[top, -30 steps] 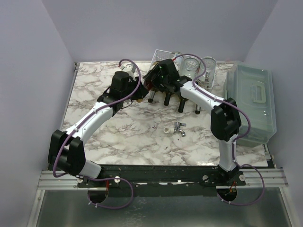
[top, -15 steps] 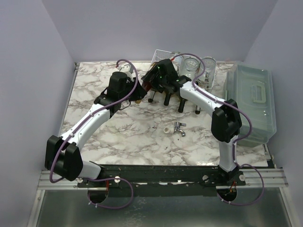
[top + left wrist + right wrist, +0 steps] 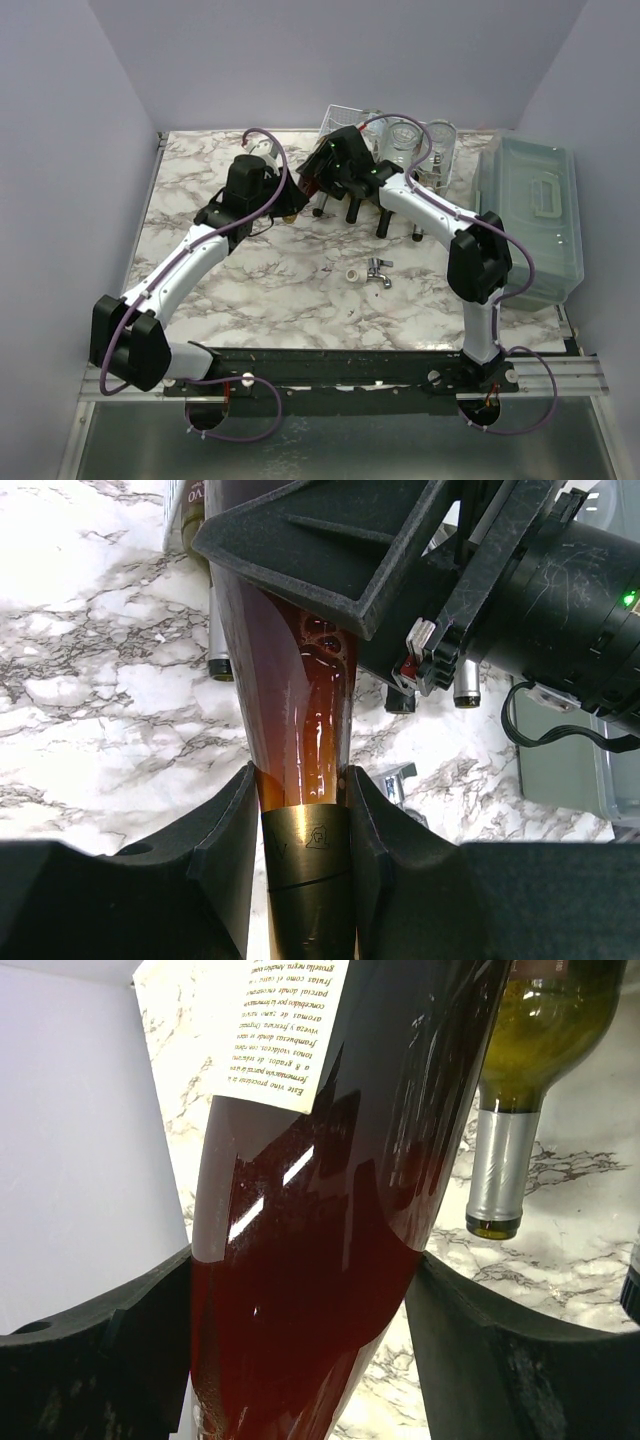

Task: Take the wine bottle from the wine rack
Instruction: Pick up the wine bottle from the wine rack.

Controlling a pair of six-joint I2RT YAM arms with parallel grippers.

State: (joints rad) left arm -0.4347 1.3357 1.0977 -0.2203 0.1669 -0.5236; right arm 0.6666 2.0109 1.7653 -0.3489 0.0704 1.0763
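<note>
Wine bottle (image 3: 298, 710): dark red contents, gold foil capsule, white printed label. Located at left end of rack (image 3: 336, 118), rear of marble table (image 3: 250, 285), neck pointing towards the left arm. Contact with the cradle cannot be told.
Left gripper (image 3: 303, 800): fingers clamped on the neck, at top of foil.
Right gripper (image 3: 300, 1320): fingers clamped on the body, below label.
Other bottles (image 3: 383, 222): several, lying in rack, necks projecting to near side; one green with silver capsule.
Bin (image 3: 530, 215): lidded, right of rack.
Tap fitting (image 3: 378, 272), white roll (image 3: 354, 273): mid-table, side by side.
</note>
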